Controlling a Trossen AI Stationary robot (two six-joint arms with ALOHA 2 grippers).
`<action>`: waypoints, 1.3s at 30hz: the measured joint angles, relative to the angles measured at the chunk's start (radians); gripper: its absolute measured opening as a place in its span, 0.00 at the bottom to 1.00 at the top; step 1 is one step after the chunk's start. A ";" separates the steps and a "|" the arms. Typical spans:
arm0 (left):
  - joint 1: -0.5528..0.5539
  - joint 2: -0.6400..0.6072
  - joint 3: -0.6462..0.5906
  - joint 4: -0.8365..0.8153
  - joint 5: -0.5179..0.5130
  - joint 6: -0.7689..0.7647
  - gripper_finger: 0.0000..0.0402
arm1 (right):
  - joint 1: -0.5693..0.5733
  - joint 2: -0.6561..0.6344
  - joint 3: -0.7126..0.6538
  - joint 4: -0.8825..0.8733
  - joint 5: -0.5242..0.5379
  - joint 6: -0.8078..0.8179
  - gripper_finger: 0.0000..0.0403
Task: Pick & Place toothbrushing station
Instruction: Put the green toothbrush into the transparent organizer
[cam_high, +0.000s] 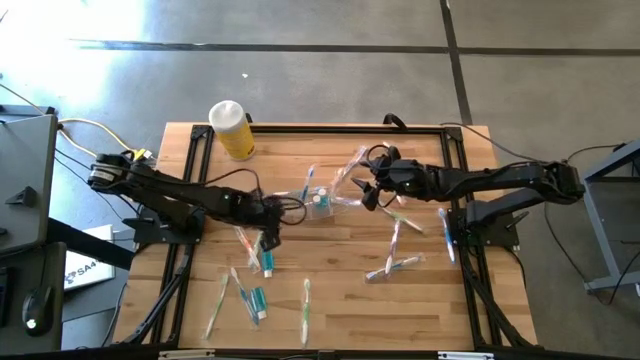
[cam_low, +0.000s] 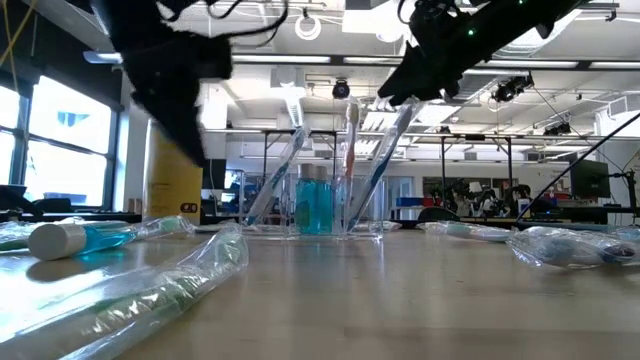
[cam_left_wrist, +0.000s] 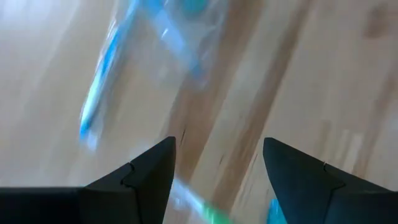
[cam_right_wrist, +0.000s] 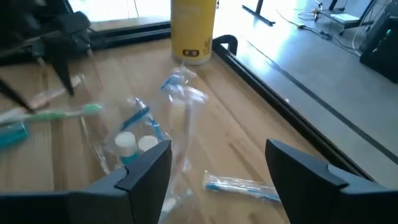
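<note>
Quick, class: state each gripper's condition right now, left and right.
Left gripper: open, holding nothing, above the table.
Right gripper: open, holding nothing, near the clear container.

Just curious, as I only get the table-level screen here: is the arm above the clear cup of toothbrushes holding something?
Observer: No. Its wrist camera shows the right hand open with nothing between its fingers, and the clear container just ahead of it.
Visitor: And the other arm, the dark shape on my left?
Observer: From above, the left hand is open too. It is over the wood, close to a teal-ended tube.
Visitor: Is much lying about on the table?
Observer: Yes, several loose toothbrushes. One toothbrush lies towards the front edge.
</note>
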 joint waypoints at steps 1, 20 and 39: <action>0.000 0.000 0.001 -0.038 -0.001 -0.067 0.59 | 0.000 -0.002 0.000 -0.018 -0.005 0.008 0.62; 0.000 0.000 0.000 -0.432 0.058 -0.453 0.59 | 0.000 -0.001 -0.001 -0.080 -0.005 0.054 0.62; 0.000 0.119 0.000 -0.209 0.045 -0.450 0.59 | 0.005 0.000 -0.001 -0.079 -0.010 0.089 0.62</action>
